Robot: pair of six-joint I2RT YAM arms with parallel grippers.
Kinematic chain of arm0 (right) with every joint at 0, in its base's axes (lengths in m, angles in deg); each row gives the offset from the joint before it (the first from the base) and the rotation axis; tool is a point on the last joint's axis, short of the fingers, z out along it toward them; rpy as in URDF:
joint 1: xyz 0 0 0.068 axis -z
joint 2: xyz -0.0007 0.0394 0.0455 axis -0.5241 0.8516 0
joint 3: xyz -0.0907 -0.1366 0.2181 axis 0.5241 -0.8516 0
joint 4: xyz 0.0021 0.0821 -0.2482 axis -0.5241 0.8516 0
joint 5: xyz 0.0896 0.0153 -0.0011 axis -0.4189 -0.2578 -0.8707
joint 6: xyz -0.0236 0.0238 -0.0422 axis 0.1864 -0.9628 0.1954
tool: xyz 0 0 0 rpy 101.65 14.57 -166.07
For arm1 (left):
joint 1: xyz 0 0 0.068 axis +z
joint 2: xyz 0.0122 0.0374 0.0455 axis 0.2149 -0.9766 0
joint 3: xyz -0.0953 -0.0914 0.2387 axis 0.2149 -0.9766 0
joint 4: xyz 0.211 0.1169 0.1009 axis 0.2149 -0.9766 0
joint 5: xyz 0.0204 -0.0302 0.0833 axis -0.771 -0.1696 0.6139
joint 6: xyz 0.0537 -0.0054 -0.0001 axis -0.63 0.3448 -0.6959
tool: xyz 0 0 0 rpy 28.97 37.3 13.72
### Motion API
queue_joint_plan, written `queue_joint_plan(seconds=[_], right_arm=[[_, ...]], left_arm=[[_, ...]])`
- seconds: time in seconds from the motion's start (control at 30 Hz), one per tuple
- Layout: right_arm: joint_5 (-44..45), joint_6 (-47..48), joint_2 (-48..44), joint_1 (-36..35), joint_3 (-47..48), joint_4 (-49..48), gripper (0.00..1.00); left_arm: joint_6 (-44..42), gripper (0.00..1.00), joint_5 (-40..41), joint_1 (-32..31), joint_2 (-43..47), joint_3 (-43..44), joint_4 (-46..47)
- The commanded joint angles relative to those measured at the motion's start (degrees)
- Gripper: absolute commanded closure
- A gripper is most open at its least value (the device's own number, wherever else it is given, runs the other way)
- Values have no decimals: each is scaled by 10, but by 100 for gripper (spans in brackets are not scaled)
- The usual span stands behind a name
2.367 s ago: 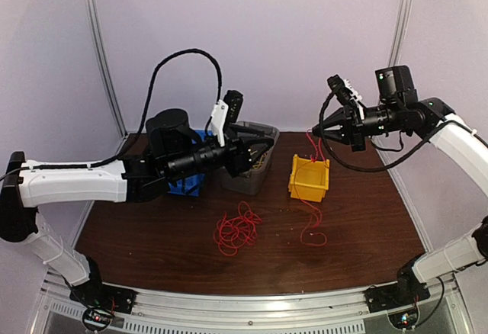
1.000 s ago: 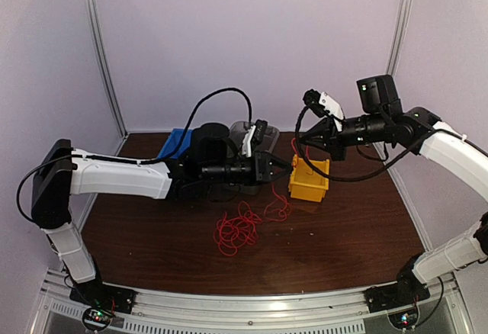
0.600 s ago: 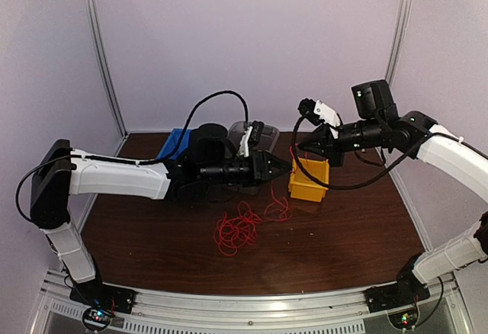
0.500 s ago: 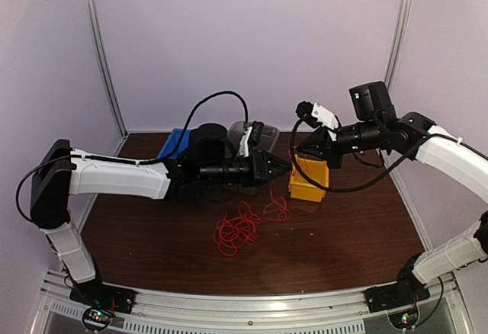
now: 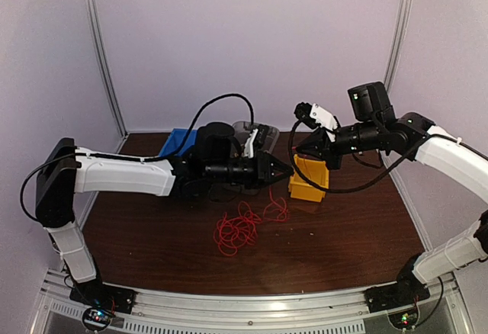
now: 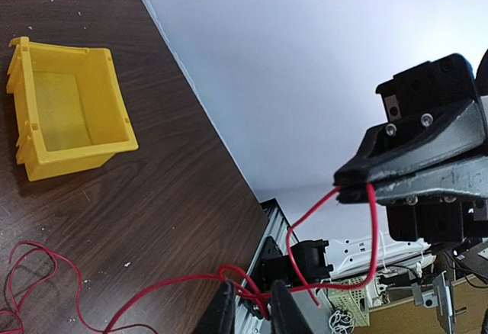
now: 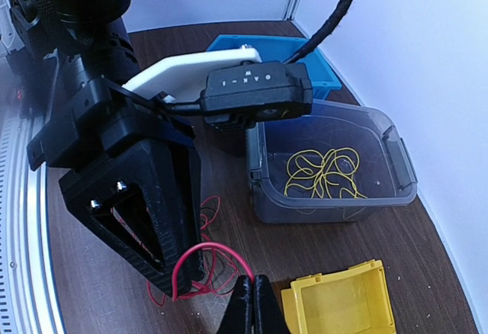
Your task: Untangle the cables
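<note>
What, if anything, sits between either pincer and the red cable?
Nothing visible. The left pincer is closing on the red cable and the right pincer pinches it, with a short strand running between them.

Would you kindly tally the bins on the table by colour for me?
yellow bin: 1
blue bin: 1
clear bin: 1
Total: 3

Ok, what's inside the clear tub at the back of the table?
A loose tangle of yellow cable lies on the floor of the clear tub; nothing else shows in it. The left wrist camera covers the tub's far left corner, so that part cannot be checked.
</note>
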Motion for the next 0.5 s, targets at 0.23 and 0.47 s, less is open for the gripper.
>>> queue_joint_plan(seconds=[0.23, 0.47], right_arm=[[-32, 28, -8, -7, -7, 14, 100], [-256, 247, -31, 7, 0, 320, 54]], left_arm=[[-31, 100, 7, 5, -4, 25, -21], [-215, 100, 51, 24, 55, 13, -53]])
